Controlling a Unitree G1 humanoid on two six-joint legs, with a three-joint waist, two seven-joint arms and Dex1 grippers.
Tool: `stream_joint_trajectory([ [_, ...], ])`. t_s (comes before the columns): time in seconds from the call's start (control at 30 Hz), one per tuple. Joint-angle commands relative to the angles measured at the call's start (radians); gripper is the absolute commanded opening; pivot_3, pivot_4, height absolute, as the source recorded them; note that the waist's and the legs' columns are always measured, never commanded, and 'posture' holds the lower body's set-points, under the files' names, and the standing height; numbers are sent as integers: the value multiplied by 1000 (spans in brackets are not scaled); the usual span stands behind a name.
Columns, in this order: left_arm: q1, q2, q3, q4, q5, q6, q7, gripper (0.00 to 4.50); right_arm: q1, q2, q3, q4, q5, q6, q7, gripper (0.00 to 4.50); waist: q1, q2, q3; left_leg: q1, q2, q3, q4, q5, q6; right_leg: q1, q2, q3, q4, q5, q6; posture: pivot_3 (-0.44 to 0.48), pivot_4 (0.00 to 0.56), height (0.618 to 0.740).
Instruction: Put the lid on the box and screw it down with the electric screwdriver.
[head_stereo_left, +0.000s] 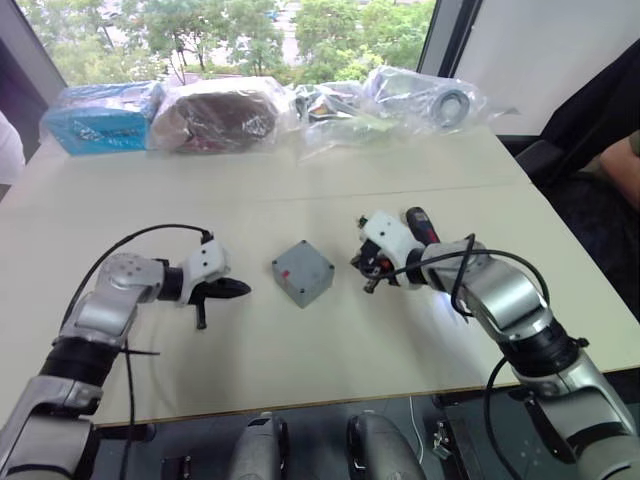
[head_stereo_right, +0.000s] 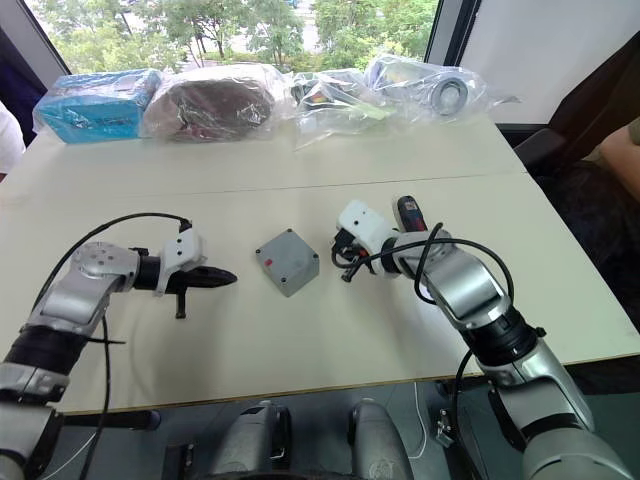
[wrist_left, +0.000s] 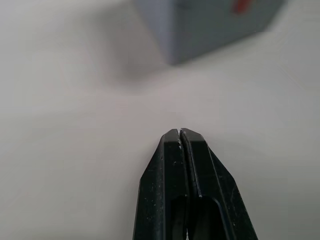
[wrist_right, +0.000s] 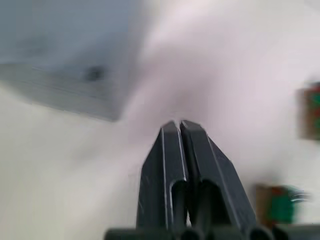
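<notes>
Electric screwdriver (head_stereo_left: 421, 228) mostly behind arm

The lid (head_stereo_left: 302, 271) is grey with a red mark; the tabletop (head_stereo_left: 300, 350) is cream; both claws' fingers (wrist_left: 182, 185) are black.

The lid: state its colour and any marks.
Grey lid, with a small red mark near one corner; right eye view shows it best.

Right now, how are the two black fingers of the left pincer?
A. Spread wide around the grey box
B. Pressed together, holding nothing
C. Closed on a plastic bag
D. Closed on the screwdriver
B: in the left wrist view the left pincer has its fingers pressed together with nothing between them, short of the grey box.
</notes>
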Motion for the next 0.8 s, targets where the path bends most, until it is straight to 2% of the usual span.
stream_joint_trajectory([
  [0.03, 9, -21, 7, -121, -37, 62, 22, 0, -36, 33, 7, 78, -31, -103, 31, 37, 0, 0, 0, 0, 0, 0, 0, 0, 0, 0, 0, 0, 0, 0, 0, 0, 150, 740],
  [0.17, -9, -55, -2, -134, -23, 85, 60, 0, -31, 78, 21, 126, -30, -215, 96, 37, -2, 0, 0, 0, -1, 0, 1, 0, 0, 1, 0, 0, 0, 0, 0, 0, 150, 740],
  [0.33, -43, -61, -23, -110, 2, 67, 67, 0, -6, 95, 55, 117, -61, -239, 124, 37, -3, 0, 0, 0, 0, -1, 1, 0, 0, 1, 1, 0, 0, 0, 0, 0, 150, 740],
  [0.8, -163, -113, -37, 29, 38, 8, 65, 0, 64, 134, 44, -40, -45, -131, 111, 37, -2, 0, 0, 0, 0, 0, 1, 0, 0, 1, 2, 0, 1, 0, 1, 0, 150, 740],
])
